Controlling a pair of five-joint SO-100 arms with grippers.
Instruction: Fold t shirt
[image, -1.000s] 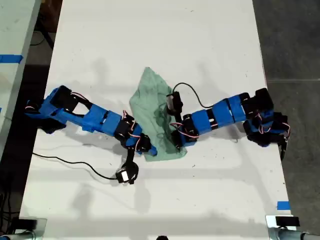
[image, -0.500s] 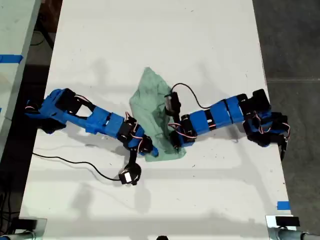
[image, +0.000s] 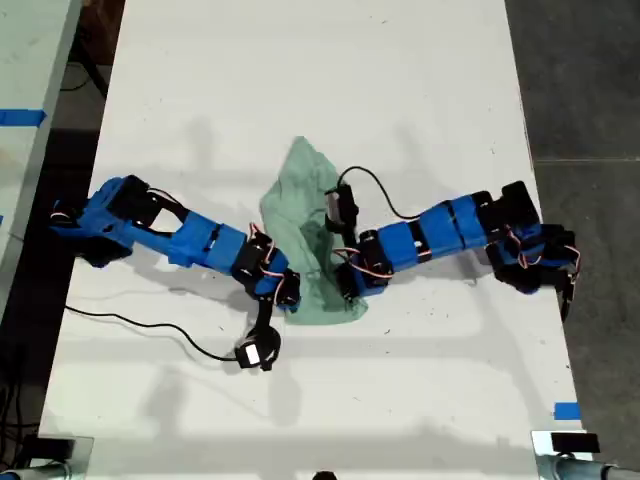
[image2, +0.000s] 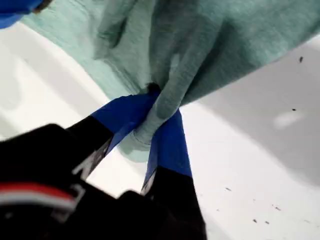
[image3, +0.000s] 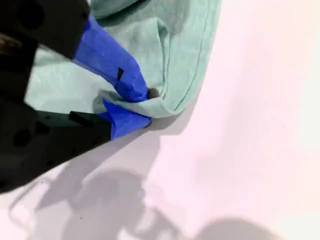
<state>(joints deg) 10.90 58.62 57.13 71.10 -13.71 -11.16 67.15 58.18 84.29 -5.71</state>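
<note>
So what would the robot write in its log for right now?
task: fold t shirt | first gripper: shut on t shirt | second gripper: shut on t shirt hem | t shirt: bunched on white table | fold: not finished

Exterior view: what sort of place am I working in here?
Probably a lab or workshop bench, not a home. A long bare white table holds two blue arms and the t shirt, blue tape marks sit at its edge, and loose cables trail across it.

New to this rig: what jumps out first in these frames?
The two blue arms meeting mid-table over the mint-green t shirt, which lies bunched on the white table. Up close, my first gripper is pinched on a gathered fold of the cloth, and my second gripper is clamped on a hemmed edge.
</note>
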